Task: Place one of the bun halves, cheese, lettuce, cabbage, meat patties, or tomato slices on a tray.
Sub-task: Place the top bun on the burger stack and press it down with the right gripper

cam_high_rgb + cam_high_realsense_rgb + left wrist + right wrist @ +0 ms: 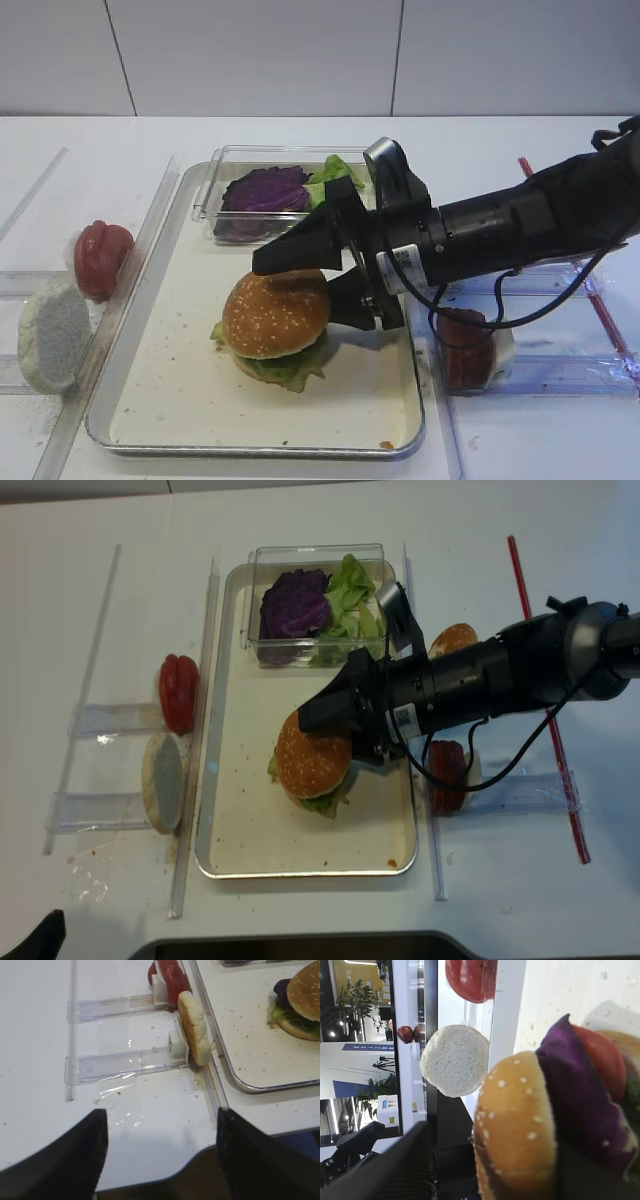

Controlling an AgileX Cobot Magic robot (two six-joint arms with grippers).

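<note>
1. Reaching in from the right, the right gripper (312,272) hangs over the tray (150,400), its dark fingers spread wide on either side of the top bun half (275,313); from the high views I cannot tell whether they touch it.
2. That bun half caps a stack near the middle of the tray; the lettuce (290,372) pokes out below, and the right wrist view shows cabbage (580,1105) and a tomato slice (602,1060) beneath the bun, the rest of the stack cut off by the frame.
3. The arm hides part of the clear box (222,190) at the tray's far end, which holds more purple and green leaves.
4. The left gripper (160,1155) shows only as two blurred dark fingers (65,1160) set well apart over the table (35,1020), with nothing between them.
5. Left of the tray, a white floury disc (52,333) and red slices (100,257) stand on edge in clear racks.
6. Right of the tray, a dark red piece (465,355) is partly hidden behind cables.
</note>
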